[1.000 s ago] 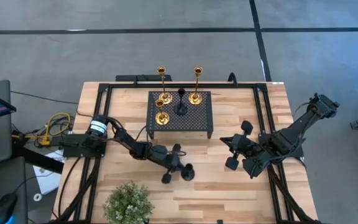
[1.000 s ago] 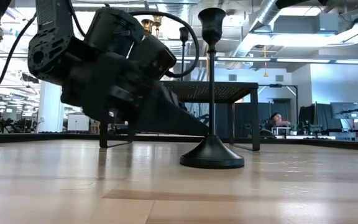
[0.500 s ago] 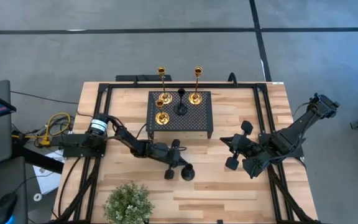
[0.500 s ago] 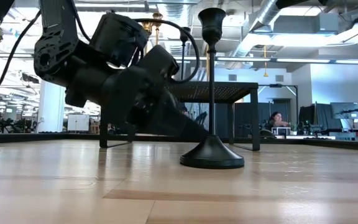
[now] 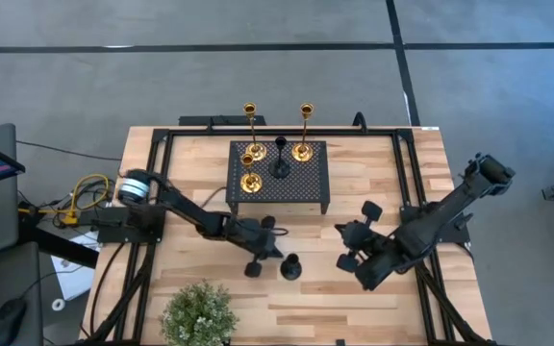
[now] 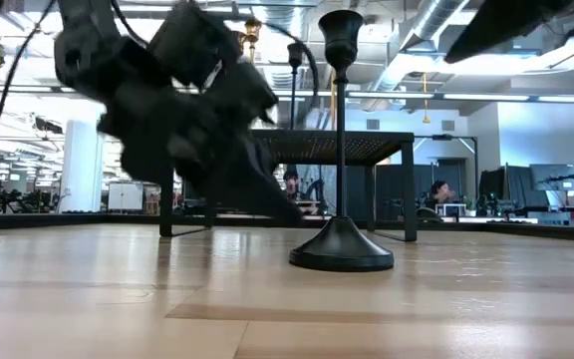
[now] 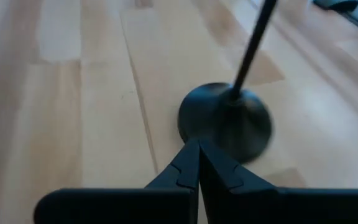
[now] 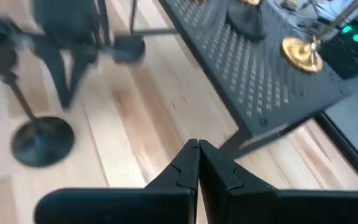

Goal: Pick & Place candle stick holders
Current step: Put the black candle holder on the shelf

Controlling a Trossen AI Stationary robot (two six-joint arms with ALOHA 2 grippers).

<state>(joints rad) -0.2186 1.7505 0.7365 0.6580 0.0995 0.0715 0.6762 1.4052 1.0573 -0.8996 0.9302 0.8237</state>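
The left gripper (image 5: 256,252) sits low over the table (image 5: 354,288), just beside a black candle holder (image 5: 290,268) standing upright on the wood in front of the stand. In the left wrist view its fingers (image 7: 188,167) are pressed together with nothing between them, their tips pointing at that holder's round base (image 7: 225,119) without touching it. The right gripper (image 5: 354,242) hangs over the table to the right of the holder; its own wrist view shows its fingers (image 8: 191,163) clenched on nothing too.

No writing can be read anywhere.

The high view and the right wrist view show the perforated stand (image 5: 279,179) from above, carrying another black holder (image 5: 280,163) and gold holders (image 5: 301,149). The low view shows the standing holder's full slim stem and cup.
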